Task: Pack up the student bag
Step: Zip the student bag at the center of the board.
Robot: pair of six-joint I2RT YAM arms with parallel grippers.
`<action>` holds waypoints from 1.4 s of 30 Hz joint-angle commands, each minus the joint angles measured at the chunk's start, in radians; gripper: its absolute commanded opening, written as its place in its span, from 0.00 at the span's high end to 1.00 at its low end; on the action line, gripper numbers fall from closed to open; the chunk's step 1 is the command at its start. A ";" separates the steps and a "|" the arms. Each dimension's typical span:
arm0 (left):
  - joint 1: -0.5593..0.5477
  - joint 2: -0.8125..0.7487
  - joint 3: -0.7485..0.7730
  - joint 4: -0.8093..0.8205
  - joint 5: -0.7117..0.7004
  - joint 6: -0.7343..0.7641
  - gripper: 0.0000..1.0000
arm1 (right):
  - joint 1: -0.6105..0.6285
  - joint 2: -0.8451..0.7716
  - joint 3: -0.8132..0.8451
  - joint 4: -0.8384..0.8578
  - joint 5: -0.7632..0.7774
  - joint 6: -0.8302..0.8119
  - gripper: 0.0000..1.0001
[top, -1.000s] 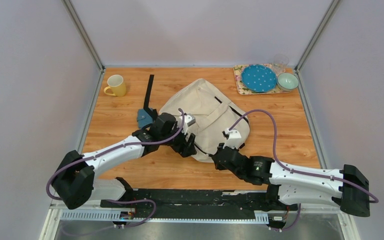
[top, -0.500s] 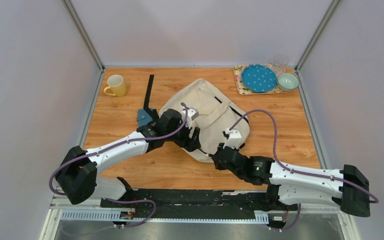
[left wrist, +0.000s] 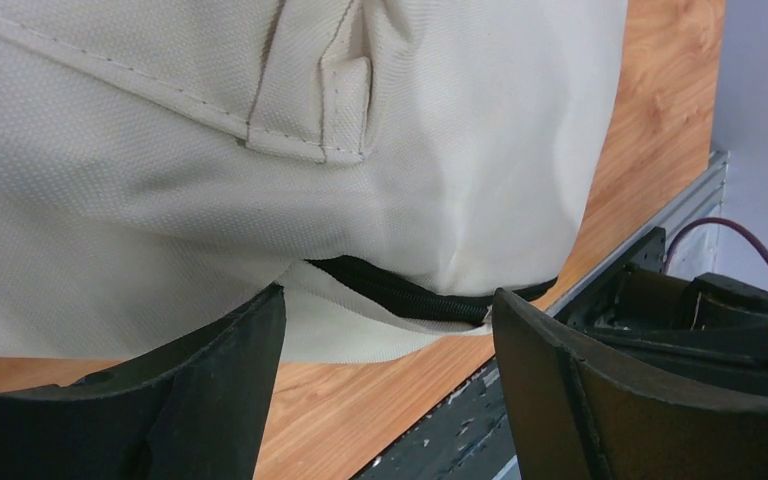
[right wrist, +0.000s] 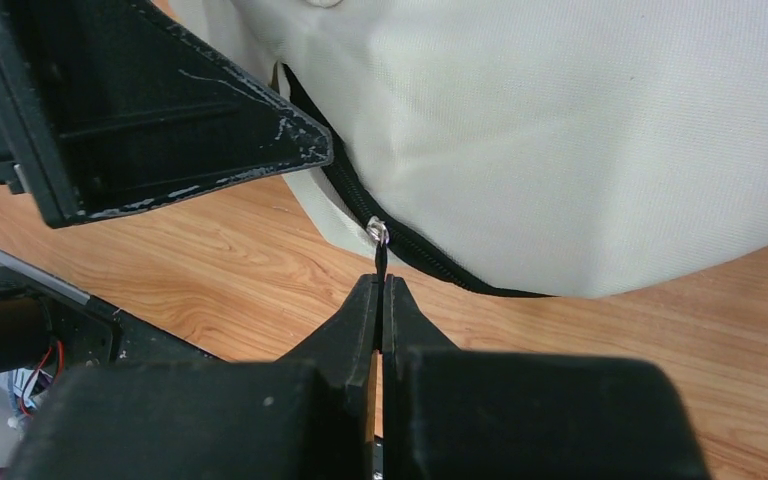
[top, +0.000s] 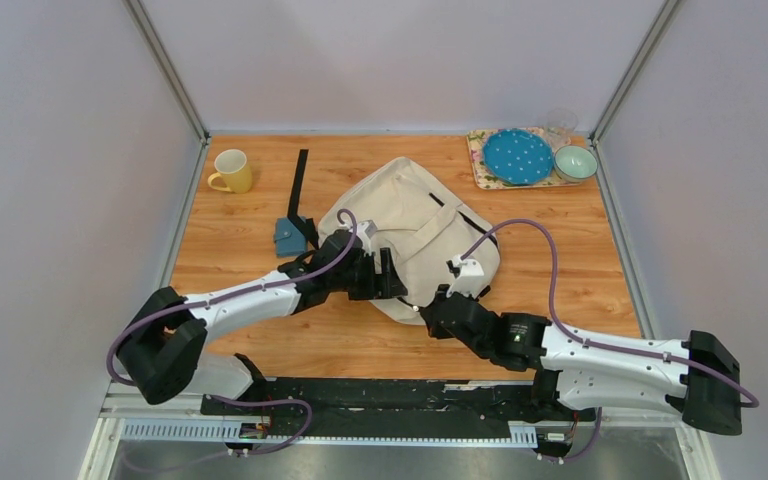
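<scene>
cream student bag (top: 412,225), blk zip (left wrist: 400,297) part open

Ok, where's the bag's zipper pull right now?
In the right wrist view the zipper pull sits on the near edge of the student bag, just above the wooden table, pinched in the shut right gripper.

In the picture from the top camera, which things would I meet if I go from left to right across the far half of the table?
Yellow ceramic mug → narrow black bar → large cream fabric backpack → round blue plate with white dots → small pale green bowl.
</scene>
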State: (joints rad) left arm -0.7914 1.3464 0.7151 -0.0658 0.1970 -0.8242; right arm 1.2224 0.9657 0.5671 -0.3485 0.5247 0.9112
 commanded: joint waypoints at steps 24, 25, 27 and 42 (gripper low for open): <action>0.067 0.076 -0.080 0.251 0.047 -0.020 1.00 | -0.004 -0.025 -0.122 -0.073 0.106 0.245 1.00; 0.078 0.056 -0.085 0.250 0.045 -0.016 1.00 | -0.009 -0.048 -0.134 -0.086 0.135 0.256 1.00; 0.106 0.037 -0.098 0.244 0.047 -0.009 1.00 | -0.023 -0.082 -0.142 -0.119 0.147 0.264 1.00; 0.179 -0.069 -0.149 0.192 0.061 0.051 1.00 | -0.104 -0.282 -0.135 -0.241 0.198 0.226 1.00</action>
State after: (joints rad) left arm -0.6785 1.3285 0.5961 0.2012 0.4042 -0.8692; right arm 1.1503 0.7181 0.4274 -0.3691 0.5682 1.1828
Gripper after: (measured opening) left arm 0.006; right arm 0.009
